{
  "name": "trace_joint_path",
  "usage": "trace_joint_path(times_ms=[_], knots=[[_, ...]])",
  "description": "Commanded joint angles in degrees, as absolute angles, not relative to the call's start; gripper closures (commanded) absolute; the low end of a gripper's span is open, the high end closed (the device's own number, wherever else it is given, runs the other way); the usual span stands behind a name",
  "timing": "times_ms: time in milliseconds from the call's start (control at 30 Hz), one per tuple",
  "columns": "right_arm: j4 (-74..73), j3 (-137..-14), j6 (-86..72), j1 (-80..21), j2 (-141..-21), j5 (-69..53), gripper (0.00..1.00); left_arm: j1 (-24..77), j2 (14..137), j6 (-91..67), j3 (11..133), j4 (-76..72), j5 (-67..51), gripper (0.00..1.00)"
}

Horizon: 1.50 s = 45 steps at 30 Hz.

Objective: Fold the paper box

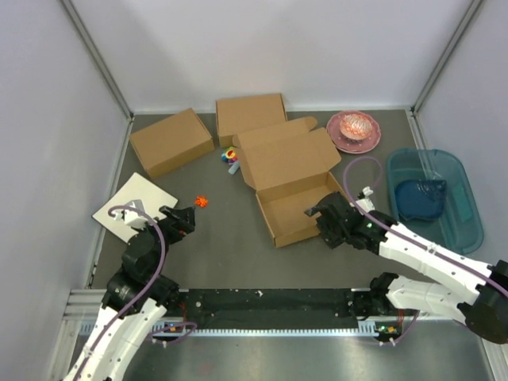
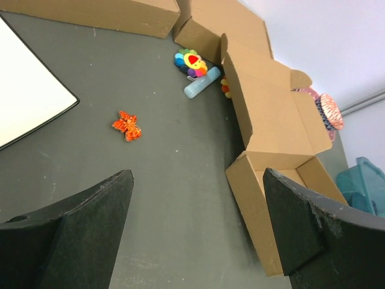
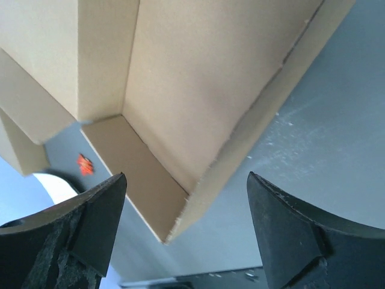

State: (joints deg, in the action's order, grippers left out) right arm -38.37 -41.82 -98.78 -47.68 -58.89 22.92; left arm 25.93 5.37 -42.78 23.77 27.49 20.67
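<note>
Box (image 1: pixel 295 178) sits mid table (image 1: pixel 230 262), tray formed, lid open twd the far edge. R gripper (image 1: pixel 321 224) at the tray's near-right corner, jaws apart, above the near wall, no grip. L gripper (image 1: pixel 187 220) wide apart, empty, near the left edge, beside white board (image 1: pixel 133 208).

Plain brown paper box (image 1: pixel 286 163), teal bin (image 1: pixel 470 216), pink plate (image 1: pixel 374 140).

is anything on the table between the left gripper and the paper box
Nothing visible does: only bare table lies between the open left gripper and the box. The small orange toy sits just to the far side of that line.
</note>
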Motion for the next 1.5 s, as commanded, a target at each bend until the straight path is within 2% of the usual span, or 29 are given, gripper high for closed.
trace_joint_path(times_ms=[0, 200, 333, 533, 633, 833, 900, 1033, 1267, 1467], knots=[[-44.3, -42.8, -84.7, -50.4, -54.6, 22.3, 0.18, 26.0, 10.4, -41.7, 23.3, 25.7, 21.9, 0.05], [-47.1, -41.1, -71.0, -55.5, -50.0, 20.5, 0.21, 25.9, 18.4, -41.7, 23.9, 22.7, 24.9, 0.04], [-49.7, -43.6, -63.9, -63.2, -45.4, 28.4, 0.23, 25.9, 25.2, -41.2, 26.1, 22.1, 28.0, 0.03], [-47.1, -44.7, -54.1, -64.2, -38.8, 26.1, 0.23, 25.9, 40.9, -43.3, 31.6, 19.8, 26.7, 0.03], [-43.3, -42.8, -50.8, -64.2, -34.5, 24.7, 0.23, 25.8, 47.4, -45.3, 33.7, 17.5, 26.6, 0.06], [-34.9, -38.8, -48.2, -64.2, -28.0, 24.9, 0.24, 25.1, 58.3, -48.7, 35.7, 11.6, 24.7, 0.19], [-34.5, -39.7, -47.5, -64.3, -28.0, 25.3, 0.25, 24.4, 61.2, -49.4, 36.1, 10.4, 23.9, 0.25], [-34.0, -41.7, -44.9, -64.2, -29.5, 25.1, 0.25, 21.6, 63.5, -50.0, 34.6, 7.2, 23.1, 0.29], [-29.8, -40.3, -43.2, -64.2, -29.8, 24.2, 0.25, 13.0, 67.4, -48.8, 32.1, -1.2, 14.8, 0.36], [-27.7, -39.7, -41.7, -64.2, -29.4, 24.1, 0.25, 10.3, 73.5, -50.1, 29.5, -9.5, 6.9, 0.41]])
